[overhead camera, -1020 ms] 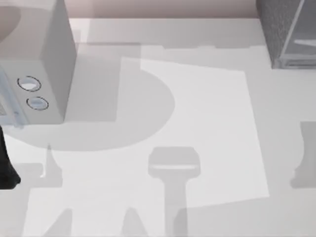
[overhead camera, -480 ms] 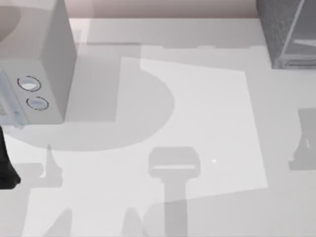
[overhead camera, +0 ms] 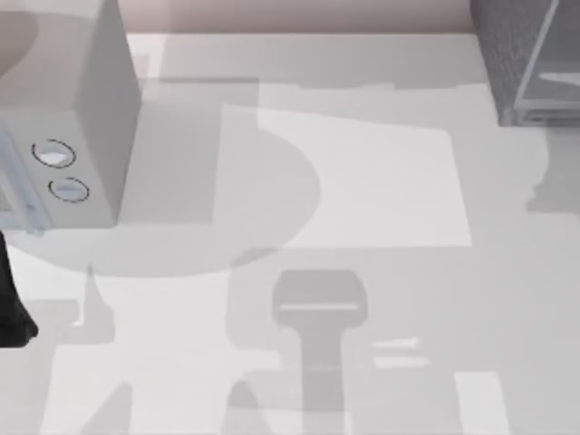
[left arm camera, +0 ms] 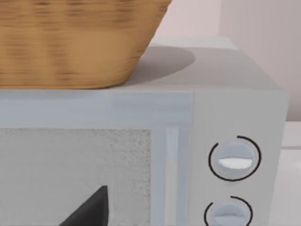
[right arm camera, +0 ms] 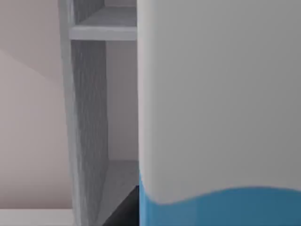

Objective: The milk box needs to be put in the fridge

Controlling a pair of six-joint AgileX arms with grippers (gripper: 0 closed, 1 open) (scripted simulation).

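**Operator:** Where is the carton?

**Spotter:** Your milk box sits right up against the right wrist camera. You see its white top above and the blue side starting below. Beyond it stands the fridge, door open, with a speckled wall and a shelf high inside. The carton is in front of the opening. I cannot tell whether any of it is past the frame.

**Operator:** And the right claw, is it clamped?

**Spotter:** I cannot tell you whether your right gripper is wide, narrow or holding. A dark sliver touches the carton's lower edge, nothing more.

**Operator:** From above?

**Spotter:** You have the fridge in the table's far right corner. The pale grey box with two dials stands at the far left.

**Operator:** Left side?

**Spotter:** Your left arm is parked at the left edge, facing that box's front. A wicker basket rests on top of the box. As for that claw's state, I cannot tell.
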